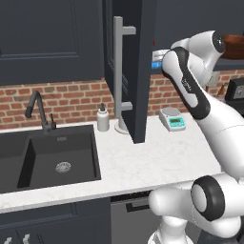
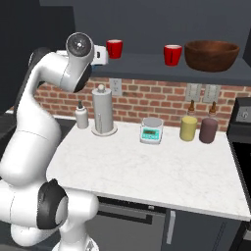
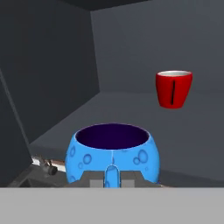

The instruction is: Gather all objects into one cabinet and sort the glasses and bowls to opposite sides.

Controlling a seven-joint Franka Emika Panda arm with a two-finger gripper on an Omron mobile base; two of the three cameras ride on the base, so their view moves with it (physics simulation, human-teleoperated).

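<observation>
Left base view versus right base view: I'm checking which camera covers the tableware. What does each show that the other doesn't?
Left base view alone: the sink, the faucet and the open cabinet door with its grey bar handle. Right base view alone: two red cups and two jars. Both: the wide brown bowl, arm, scale, soap bottle, brick wall and counter.

- Inside the cabinet (image 3: 65,78), the bowl (image 3: 113,151) is held at the front edge of the shelf, with a cup (image 3: 173,89) placed behind it, to its right.
- A second cup (image 2: 172,54) and a wide bowl (image 2: 212,55) are ranged further right.
- Below, on the counter (image 2: 147,171), a scale (image 2: 151,130) is flanked by a towel holder (image 2: 102,110) and two jars (image 2: 188,128).
</observation>
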